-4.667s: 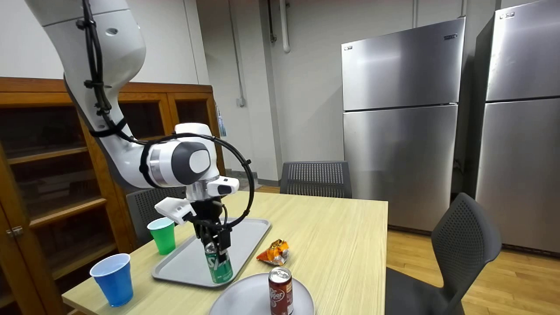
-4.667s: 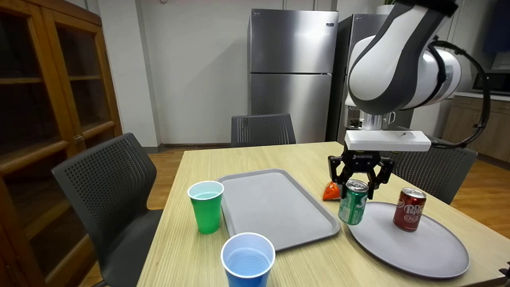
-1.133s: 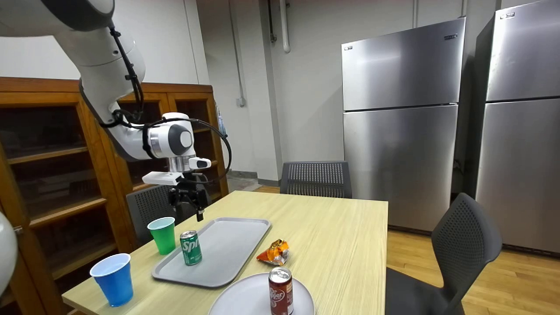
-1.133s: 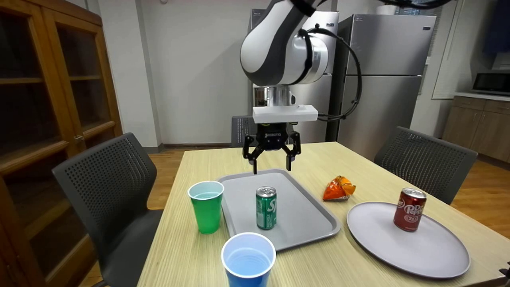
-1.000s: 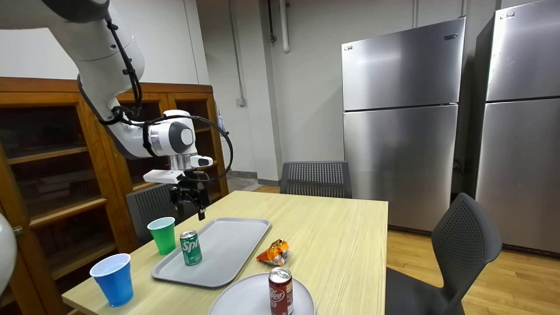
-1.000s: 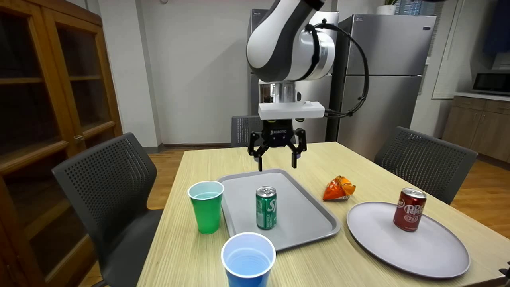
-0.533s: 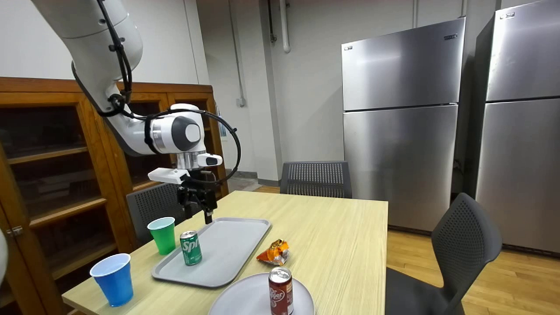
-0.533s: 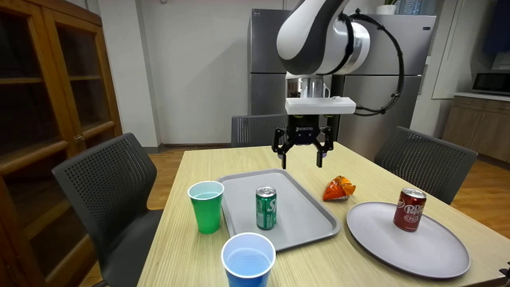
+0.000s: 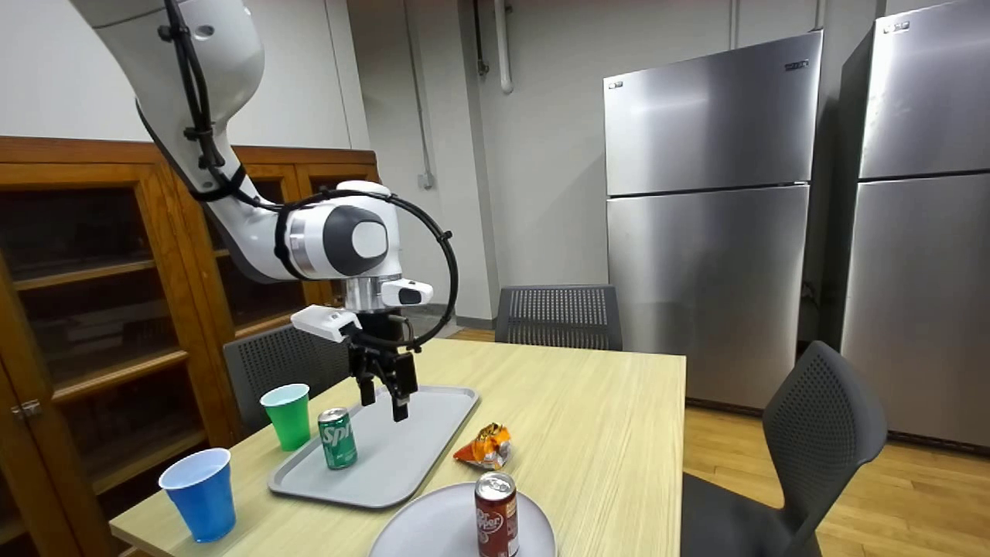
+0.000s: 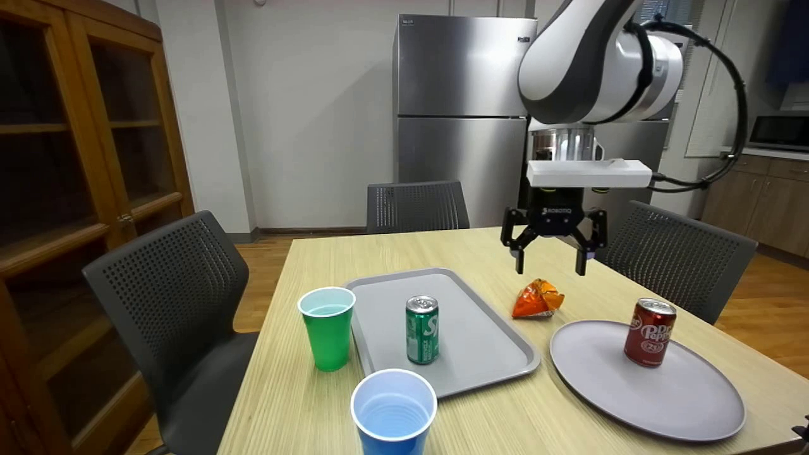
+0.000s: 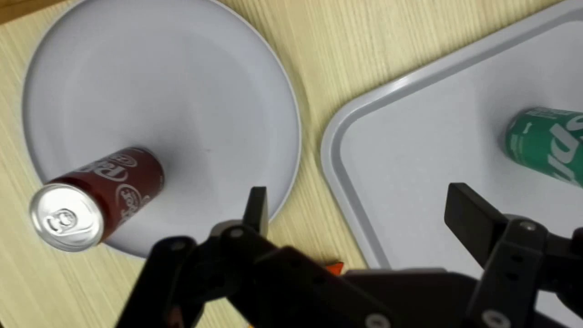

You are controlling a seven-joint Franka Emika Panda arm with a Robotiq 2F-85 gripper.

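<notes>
My gripper hangs open above the table with nothing between its fingers. Beneath it, in an exterior view, lies a crumpled orange snack bag; only scraps of the bag show in the wrist view, the rest hidden behind the gripper. A green Sprite can stands upright on the grey tray. On the round grey plate a dark red Dr Pepper can is upright. From the wrist, the spread fingers show over the plate's edge and the tray's corner.
A green cup stands beside the tray, and a blue cup near its front end. Dark chairs surround the wooden table. A glass-fronted cabinet and steel fridges stand beyond.
Earlier the gripper held the green can at the tray's edge; the can now stands released on the tray. Over the last second the open gripper has moved from above the tray toward the bag.
</notes>
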